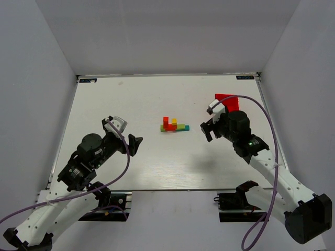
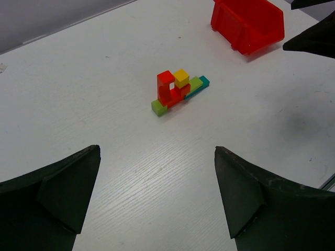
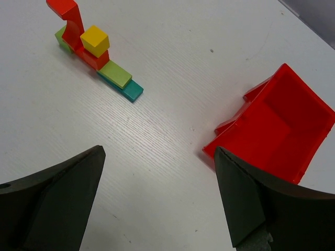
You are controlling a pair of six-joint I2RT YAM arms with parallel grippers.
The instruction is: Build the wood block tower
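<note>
L gripper wide open, empty | R gripper same | blocks stacked centrally — poss. finished | if adjusting: descend slow, don't nudge arch

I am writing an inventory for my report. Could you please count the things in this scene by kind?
wood block tower: 1
red plastic bin: 1
grippers (left gripper, right gripper, both open and holding nothing): 2
Total: 4
</note>
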